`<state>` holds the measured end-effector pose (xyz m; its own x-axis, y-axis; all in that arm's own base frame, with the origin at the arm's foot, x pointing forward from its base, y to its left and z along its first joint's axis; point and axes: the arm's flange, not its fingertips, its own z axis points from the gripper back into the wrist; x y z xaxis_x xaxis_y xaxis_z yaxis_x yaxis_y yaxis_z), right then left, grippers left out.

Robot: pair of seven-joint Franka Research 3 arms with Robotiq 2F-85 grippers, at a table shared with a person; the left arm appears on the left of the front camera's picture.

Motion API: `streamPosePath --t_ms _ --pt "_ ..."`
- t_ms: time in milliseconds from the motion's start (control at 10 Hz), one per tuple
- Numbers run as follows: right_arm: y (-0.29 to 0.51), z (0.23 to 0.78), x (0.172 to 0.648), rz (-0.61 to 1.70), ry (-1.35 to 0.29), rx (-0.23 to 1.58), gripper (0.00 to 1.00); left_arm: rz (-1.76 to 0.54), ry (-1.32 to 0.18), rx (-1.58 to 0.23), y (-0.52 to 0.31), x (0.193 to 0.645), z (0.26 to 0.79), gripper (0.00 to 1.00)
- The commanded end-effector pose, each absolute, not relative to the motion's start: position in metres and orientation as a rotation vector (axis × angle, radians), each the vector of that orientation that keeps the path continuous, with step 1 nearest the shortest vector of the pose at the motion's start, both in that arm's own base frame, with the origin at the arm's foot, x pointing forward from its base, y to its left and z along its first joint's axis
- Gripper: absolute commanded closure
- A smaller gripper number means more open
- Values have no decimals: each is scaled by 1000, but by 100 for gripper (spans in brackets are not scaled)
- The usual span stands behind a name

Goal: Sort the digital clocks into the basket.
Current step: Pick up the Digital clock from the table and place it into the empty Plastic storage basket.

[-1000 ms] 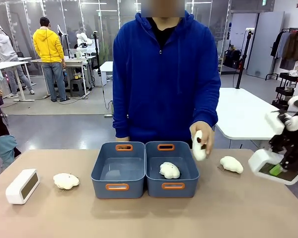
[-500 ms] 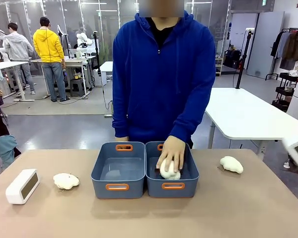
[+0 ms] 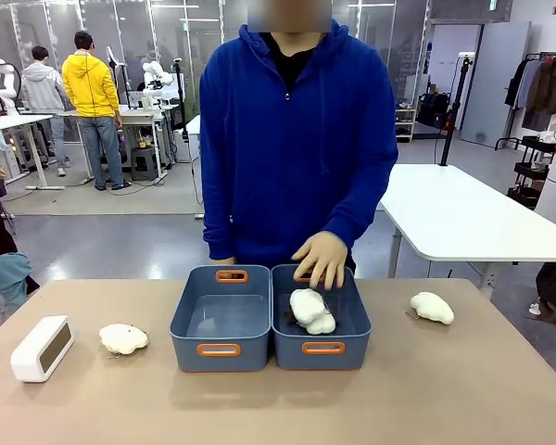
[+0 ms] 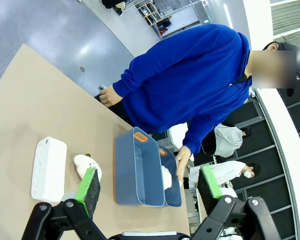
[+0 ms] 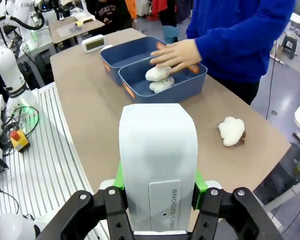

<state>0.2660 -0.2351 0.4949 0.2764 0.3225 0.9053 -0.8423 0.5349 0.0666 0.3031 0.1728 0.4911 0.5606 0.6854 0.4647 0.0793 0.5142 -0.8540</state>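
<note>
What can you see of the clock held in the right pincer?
The clock is a white, rounded block of smooth plastic. The face in the right wrist view carries a rectangular panel printed SNOOZE/LIGHT; its screen is out of sight. The right pincer is shut on it, green pads pressed to its two long sides. It is held in the air, off the table, with nothing else touching it.

Clock [image 5: 158, 150] smooth matt plastic; bins [image 3: 190, 357] glossy plastic; tbl [image 3: 426, 389] matt.
</note>
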Motion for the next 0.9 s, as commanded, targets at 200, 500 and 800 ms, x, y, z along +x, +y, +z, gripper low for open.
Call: streamPosePath --t_ms 200,500,800 --pt "-230 498 267 860 -1024 612 100 430 -928 -1002 173 304 491 0" --pt "-217 500 276 880 -1010 606 100 430 -928 -1002 173 304 491 0" --pt "-123 533 300 1035 -933 558 100 430 -928 -1002 173 304 491 0"
